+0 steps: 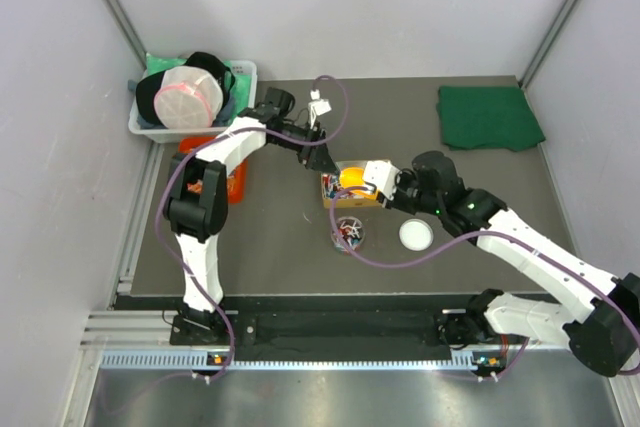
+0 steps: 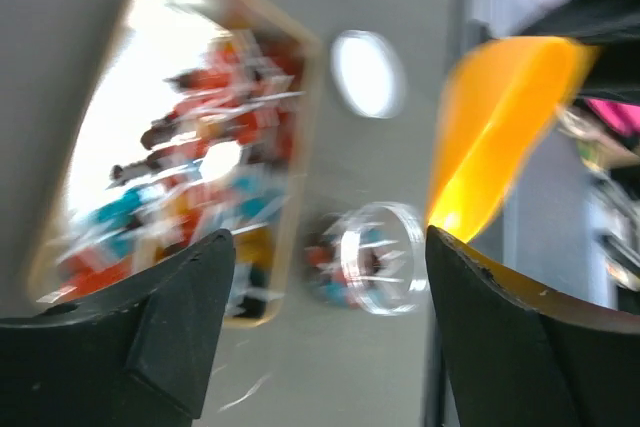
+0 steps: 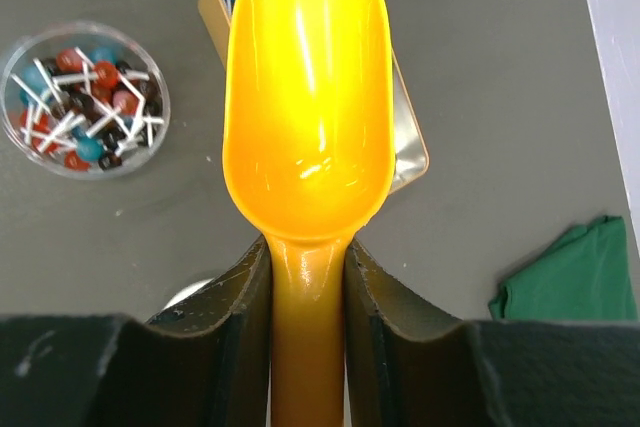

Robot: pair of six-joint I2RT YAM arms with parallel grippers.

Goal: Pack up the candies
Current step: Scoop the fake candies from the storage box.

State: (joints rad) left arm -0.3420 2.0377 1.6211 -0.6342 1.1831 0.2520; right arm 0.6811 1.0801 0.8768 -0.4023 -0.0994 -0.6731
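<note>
**Candies split between tin and dish, scoop gripped over the tin**

Most of the candies (image 2: pixel 200 147) are heaped in a shallow rectangular gold tin (image 3: pixel 415 152) near the middle of the table (image 1: pixel 280 237). Red, blue and white wrappers can be made out there, though the left wrist view is blurred. A smaller share is held in a clear round dish (image 3: pixel 152 59) set just beside the tin on its near side, and thin white sticks are seen among these. A white round lid (image 1: pixel 416 235) is laid flat on the table near the dish, on the right arm's side.

The orange scoop (image 3: pixel 305 97) is held over the tin with its hollow side up. Its handle is pinched between the fingers of the right gripper (image 3: pixel 307 267). The left gripper (image 2: pixel 325 242) is placed by the far side of the tin, and its jaws are spread wide apart.

Farther out, a folded green cloth (image 1: pixel 488 117) is laid toward the far right corner of the table. A pale plastic bin (image 1: pixel 245 69) is set at the far left, and a black cap and a netted pink-and-white bundle are held in it
</note>
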